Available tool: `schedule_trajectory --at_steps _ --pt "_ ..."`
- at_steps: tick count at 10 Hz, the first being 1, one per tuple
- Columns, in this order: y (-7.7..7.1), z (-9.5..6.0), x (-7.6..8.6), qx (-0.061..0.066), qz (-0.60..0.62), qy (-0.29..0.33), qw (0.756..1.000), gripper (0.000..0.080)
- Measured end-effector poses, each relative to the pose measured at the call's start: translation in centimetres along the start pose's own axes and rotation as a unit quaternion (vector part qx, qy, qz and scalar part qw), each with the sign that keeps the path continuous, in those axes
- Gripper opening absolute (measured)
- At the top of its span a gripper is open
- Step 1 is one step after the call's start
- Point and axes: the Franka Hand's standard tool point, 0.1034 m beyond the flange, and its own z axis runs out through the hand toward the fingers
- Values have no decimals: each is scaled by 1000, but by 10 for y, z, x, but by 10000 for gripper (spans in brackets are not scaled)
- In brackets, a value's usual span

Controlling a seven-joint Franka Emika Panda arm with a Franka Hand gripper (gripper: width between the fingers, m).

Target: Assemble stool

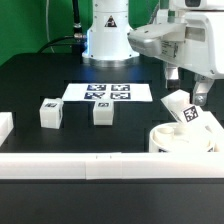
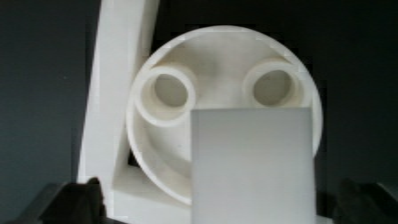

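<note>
Exterior view, I noted gripper (image 1: 186, 92) spread wide above tilted leg (image 1: 184, 110), that leg leaning on round seat (image 1: 180, 142), second leg (image 1: 50, 112) and third leg (image 1: 102, 112) upright near marker board (image 1: 108, 92).

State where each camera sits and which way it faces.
Exterior view: off the arm, across the table from the robot base, facing it; arm and open gripper show.
Wrist view: on the wrist, looking past the fingertips at the seat.
Both show the seat and the leg on it.
</note>
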Motion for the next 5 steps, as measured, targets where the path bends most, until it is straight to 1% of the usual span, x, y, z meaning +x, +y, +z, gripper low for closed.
schedule_trajectory --at_steps 1,2,3,4,5 --pt "-1 2 1 2 4 0 1000 649" --pt "-2 5 1 4 4 1 1000 562" --pt "-3 6 1 5 4 1 1000 401" --pt "-3 7 1 6 7 1 1000 401" --pt "-3 6 1 6 9 1 1000 335"
